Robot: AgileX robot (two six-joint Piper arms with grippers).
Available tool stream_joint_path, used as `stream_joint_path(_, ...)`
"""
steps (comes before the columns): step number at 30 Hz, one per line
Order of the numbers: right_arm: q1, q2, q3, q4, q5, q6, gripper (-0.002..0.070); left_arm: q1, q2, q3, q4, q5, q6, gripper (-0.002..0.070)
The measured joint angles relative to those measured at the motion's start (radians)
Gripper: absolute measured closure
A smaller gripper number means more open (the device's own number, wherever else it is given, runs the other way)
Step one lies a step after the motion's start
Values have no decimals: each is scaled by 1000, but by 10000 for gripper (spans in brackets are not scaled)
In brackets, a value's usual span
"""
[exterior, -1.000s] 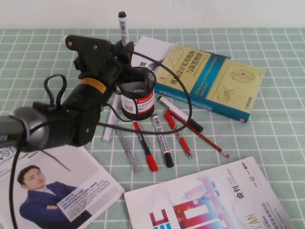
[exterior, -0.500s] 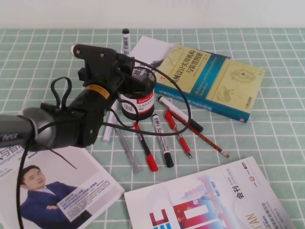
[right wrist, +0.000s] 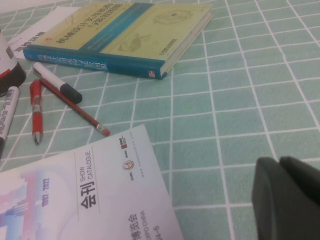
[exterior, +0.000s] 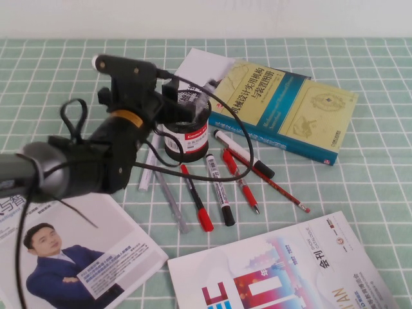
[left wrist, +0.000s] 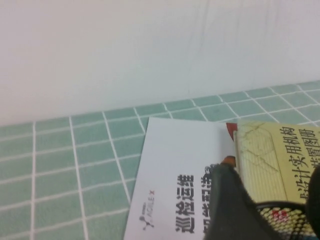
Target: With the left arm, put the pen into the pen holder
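Note:
The black wire-mesh pen holder (exterior: pixel 187 135) with its red-and-white band stands upright at the table's middle. My left gripper (exterior: pixel 183 103) hovers right over its mouth. In the left wrist view its fingers (left wrist: pixel 230 205) stand apart with nothing between them, and the holder's rim (left wrist: pixel 282 220) shows below, so the gripper (left wrist: pixel 272 192) is open. The pen is not plainly visible; only a pale blur (exterior: pixel 208 85) shows at the holder's far rim. My right gripper (right wrist: pixel 279 165) is shut and empty, low over the green cloth, outside the high view.
A yellow-and-blue book (exterior: pixel 283 106) and a white leaflet (exterior: pixel 203 64) lie behind the holder. Several pens lie in front: a red pen (exterior: pixel 196 199), a thin marker (exterior: pixel 220 190), a thick marker (exterior: pixel 243 153), a pale pen (exterior: pixel 170 199). Magazines (exterior: pixel 71 244) (exterior: pixel 283 270) lie near the front edge.
The pen stood high in my left gripper, sank lower, and is now gone from above it. The gripper's fingers have parted over the holder.

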Motion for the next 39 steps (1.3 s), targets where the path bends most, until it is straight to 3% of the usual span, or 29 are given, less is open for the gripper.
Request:
stream_joint_path(3,0,0,0,0,0,0,696,0,-66,0,-3,71,53,421)
stream_joint_path(7,0,0,0,0,0,0,696,0,-219,17,-4,229,71,596)
stream_joint_path(10,0,0,0,0,0,0,696,0,-340,56,-4,308,73,652)
stream_joint_path(24,0,0,0,0,0,0,696,0,-970,467,-2,554,44,675)
stream_joint_path(39,0,0,0,0,0,0,696,0,-1198,550,0,631,142,675)
